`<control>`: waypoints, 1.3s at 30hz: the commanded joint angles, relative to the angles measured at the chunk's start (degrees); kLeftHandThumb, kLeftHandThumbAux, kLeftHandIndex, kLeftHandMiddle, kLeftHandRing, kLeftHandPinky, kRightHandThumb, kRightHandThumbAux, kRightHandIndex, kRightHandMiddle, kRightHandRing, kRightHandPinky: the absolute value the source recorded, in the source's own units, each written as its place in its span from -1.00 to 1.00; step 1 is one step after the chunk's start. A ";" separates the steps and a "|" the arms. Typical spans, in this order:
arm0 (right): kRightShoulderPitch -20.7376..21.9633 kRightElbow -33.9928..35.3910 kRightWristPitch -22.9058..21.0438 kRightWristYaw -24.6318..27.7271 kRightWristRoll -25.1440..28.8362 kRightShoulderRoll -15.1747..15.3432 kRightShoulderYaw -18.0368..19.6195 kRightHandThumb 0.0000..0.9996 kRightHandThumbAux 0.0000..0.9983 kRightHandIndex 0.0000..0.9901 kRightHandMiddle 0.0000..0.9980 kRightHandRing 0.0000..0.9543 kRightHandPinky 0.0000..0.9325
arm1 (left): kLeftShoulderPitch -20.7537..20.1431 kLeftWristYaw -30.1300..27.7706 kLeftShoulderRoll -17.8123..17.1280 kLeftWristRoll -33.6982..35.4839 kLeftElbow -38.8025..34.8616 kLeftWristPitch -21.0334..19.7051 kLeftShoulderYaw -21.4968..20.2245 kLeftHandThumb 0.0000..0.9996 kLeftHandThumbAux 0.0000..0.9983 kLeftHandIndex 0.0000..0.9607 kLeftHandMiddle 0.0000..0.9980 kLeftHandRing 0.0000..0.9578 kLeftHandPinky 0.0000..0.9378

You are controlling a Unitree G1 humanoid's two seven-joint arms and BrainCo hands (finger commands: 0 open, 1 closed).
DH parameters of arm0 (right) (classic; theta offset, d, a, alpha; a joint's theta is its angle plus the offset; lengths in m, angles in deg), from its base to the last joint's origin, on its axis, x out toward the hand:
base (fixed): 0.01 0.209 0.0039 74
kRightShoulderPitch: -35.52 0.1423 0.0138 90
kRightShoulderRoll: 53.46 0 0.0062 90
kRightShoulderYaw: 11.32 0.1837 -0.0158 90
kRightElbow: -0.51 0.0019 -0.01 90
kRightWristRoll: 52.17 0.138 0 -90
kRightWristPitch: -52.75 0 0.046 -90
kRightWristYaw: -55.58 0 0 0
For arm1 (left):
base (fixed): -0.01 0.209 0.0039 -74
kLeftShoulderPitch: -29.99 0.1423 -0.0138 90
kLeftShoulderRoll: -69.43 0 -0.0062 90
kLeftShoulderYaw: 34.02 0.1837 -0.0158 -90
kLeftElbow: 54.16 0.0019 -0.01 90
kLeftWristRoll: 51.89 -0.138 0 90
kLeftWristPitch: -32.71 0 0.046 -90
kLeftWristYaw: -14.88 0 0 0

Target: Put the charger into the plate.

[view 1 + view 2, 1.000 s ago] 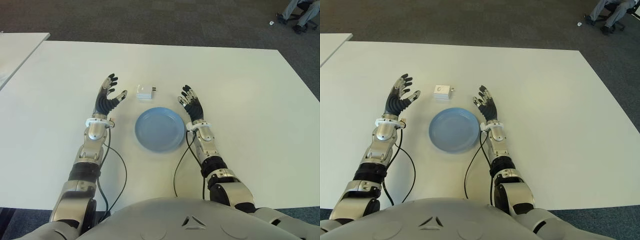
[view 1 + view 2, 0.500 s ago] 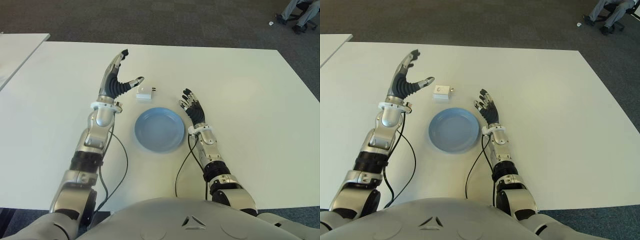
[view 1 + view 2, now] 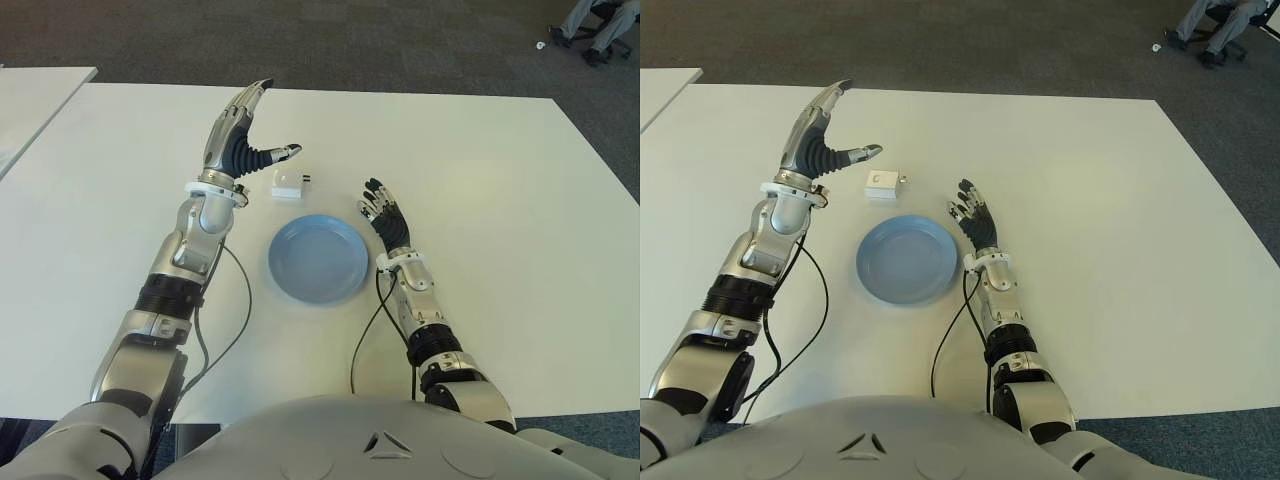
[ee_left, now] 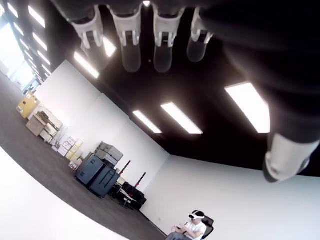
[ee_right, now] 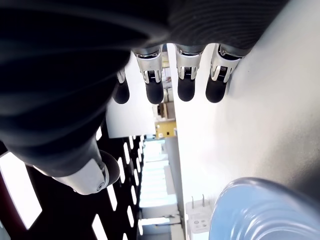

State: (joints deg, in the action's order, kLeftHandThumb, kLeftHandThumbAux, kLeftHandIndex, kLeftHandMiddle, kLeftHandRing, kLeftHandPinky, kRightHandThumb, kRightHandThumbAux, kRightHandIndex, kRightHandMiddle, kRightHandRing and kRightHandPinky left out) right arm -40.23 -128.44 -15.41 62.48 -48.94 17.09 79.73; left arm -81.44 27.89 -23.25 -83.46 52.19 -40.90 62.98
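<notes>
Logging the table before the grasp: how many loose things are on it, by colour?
White: 1, the charger, on the table beyond the plate.
Blue: 1, the plate.
Total: 2. Left robot hand and right robot hand hold nothing.

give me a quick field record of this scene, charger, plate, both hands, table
charger: small white plug-in charger lying on the table, just beyond the plate, untouched
plate: round blue plate, nothing in it
left hand: left hand raised, fingers spread, thumb pointing toward the charger, holding nothing
right hand: right hand open, to the right of the plate
table: white table
</notes>
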 commanded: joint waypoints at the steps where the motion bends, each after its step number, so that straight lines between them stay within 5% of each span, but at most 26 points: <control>1: -1.09 0.25 -2.33 -0.14 0.17 -0.79 -0.24 -1.00 0.35 -0.95 -0.81 -0.88 -0.94 | -1.30 0.65 -1.35 -2.77 1.82 0.46 1.94 -0.42 0.11 -0.92 -0.78 -0.76 -0.68; 8: -1.28 0.72 -2.74 -0.31 0.10 -0.78 -0.27 -1.00 0.34 -0.94 -0.81 -0.88 -0.95 | -3.27 0.36 -1.65 -4.76 5.22 0.24 4.17 -0.43 0.13 -0.92 -0.80 -0.77 -0.67; 20: -2.36 2.56 -3.37 0.16 0.33 -0.67 -0.61 -1.00 0.38 -0.93 -0.80 -0.87 -0.93 | -17.26 8.66 -1.76 -15.50 42.62 5.18 17.78 -0.67 0.38 -0.89 -0.75 -0.75 -0.73; 39: -4.47 6.01 -3.52 0.61 -0.07 0.00 -1.34 -1.00 0.27 -0.96 -0.77 -0.84 -0.95 | -17.43 10.34 -3.44 -20.67 52.37 7.77 29.69 -1.00 0.64 -0.92 -0.86 -0.87 -0.80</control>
State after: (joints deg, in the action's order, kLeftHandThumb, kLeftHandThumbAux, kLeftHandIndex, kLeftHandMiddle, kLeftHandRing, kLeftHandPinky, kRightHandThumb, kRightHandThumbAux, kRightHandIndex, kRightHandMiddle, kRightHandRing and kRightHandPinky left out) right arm -43.49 -122.96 -17.68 62.88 -48.94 17.19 78.62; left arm -99.92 39.49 -26.28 -102.27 102.44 -32.30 90.52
